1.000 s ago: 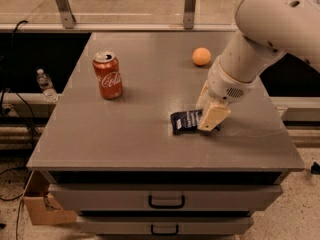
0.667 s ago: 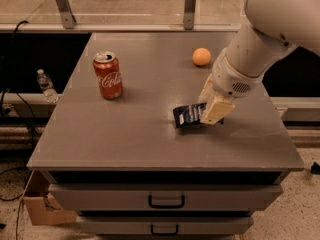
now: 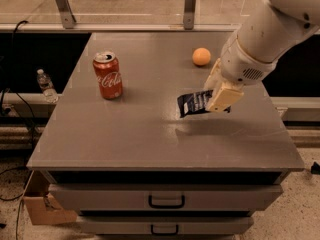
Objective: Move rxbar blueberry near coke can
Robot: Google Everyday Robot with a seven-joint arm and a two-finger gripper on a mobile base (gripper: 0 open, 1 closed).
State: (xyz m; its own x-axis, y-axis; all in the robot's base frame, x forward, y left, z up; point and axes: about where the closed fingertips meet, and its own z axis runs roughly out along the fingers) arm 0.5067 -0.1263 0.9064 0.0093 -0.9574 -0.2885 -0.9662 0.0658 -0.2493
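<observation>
The rxbar blueberry (image 3: 191, 104) is a dark navy wrapper with white lettering, held off the grey table top (image 3: 150, 134) right of centre, with its shadow on the table below. My gripper (image 3: 216, 98) is shut on the bar's right end, and the cream fingers (image 3: 223, 95) cover that end. The coke can (image 3: 107, 75) stands upright at the left of the table, well to the left of the bar, with open table between them.
A small orange fruit (image 3: 201, 57) lies at the back right of the table, behind the gripper. A water bottle (image 3: 46, 85) stands beyond the left edge, lower down. Drawers with handles (image 3: 166, 201) are under the front edge. A cardboard box (image 3: 40, 204) sits on the floor.
The gripper has lifted the bar off the table and carried it slightly back. The can and the orange have not moved.
</observation>
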